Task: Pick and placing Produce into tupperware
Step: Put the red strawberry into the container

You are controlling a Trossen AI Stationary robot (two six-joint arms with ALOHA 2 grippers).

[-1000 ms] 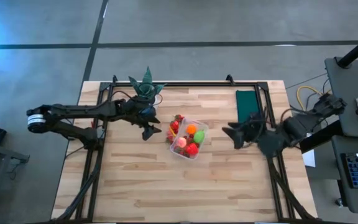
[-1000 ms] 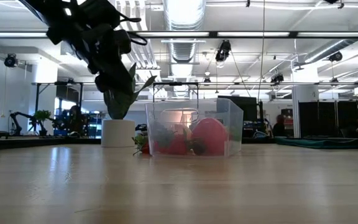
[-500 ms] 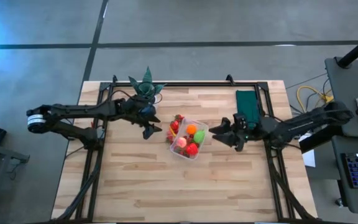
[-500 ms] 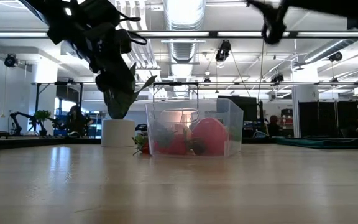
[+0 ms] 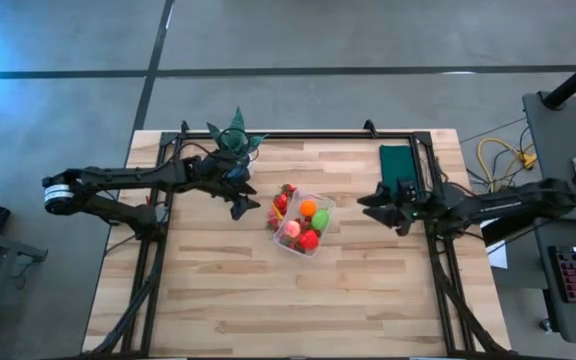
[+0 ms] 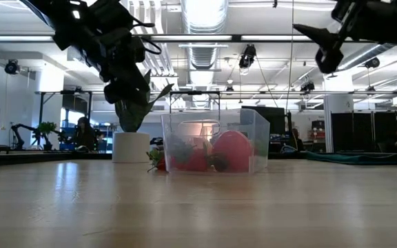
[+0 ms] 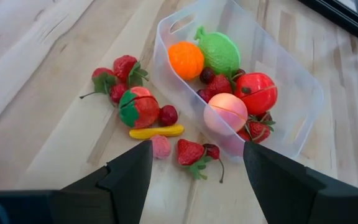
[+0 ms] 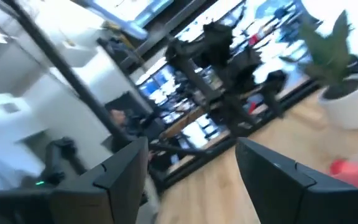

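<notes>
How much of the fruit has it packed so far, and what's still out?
Partly done. The tub already holds an orange, a green piece, a tomato and a peach. Nothing is in hand: the left tool hangs open above the loose pieces, and the right tool is empty off to the side. Strawberries and a yellow piece are left on the table.

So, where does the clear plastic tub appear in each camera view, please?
High view: the tub sits near the table's centre, between both arms.
Low view: centre, on the tabletop.
Left wrist view: upper right, holding fruit.
Right wrist view: partly visible at the lower right edge.
Shared landmark: the potted plant behind the tub.
</notes>
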